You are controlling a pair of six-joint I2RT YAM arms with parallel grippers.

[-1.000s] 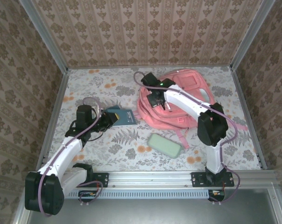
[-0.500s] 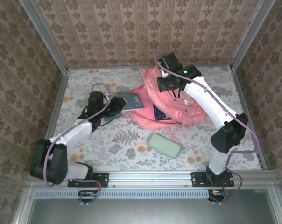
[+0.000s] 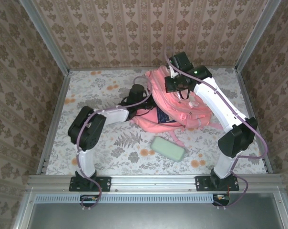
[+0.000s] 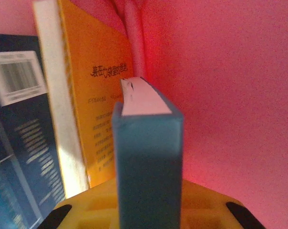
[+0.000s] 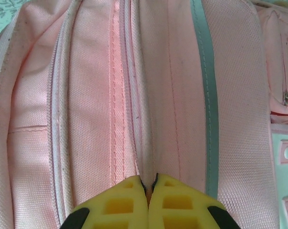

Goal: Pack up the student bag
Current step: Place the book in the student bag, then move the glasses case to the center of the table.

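Student bag (image 3: 182, 107) lies far-centre on the surface (image 3: 110, 143), mouth toward the left arm. Left jaws, inside it, grip a blue book (image 4: 149, 157) beside an orange book (image 4: 98, 105). Right jaws are closed, pinching the bag's top seam fabric.

Risks:
- Fabric slipping from that pinch would collapse the mouth.
- The blue book could jam against its neighbour.

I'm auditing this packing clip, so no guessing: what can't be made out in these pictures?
- Top view: left gripper, hidden inside the student bag.
- Left wrist: blue book's cover, seen edge-on; orange book's small print, blurred; dark book, cut by the left edge.
- Right wrist: how much fabric the right gripper pinches, hidden by its fingers.
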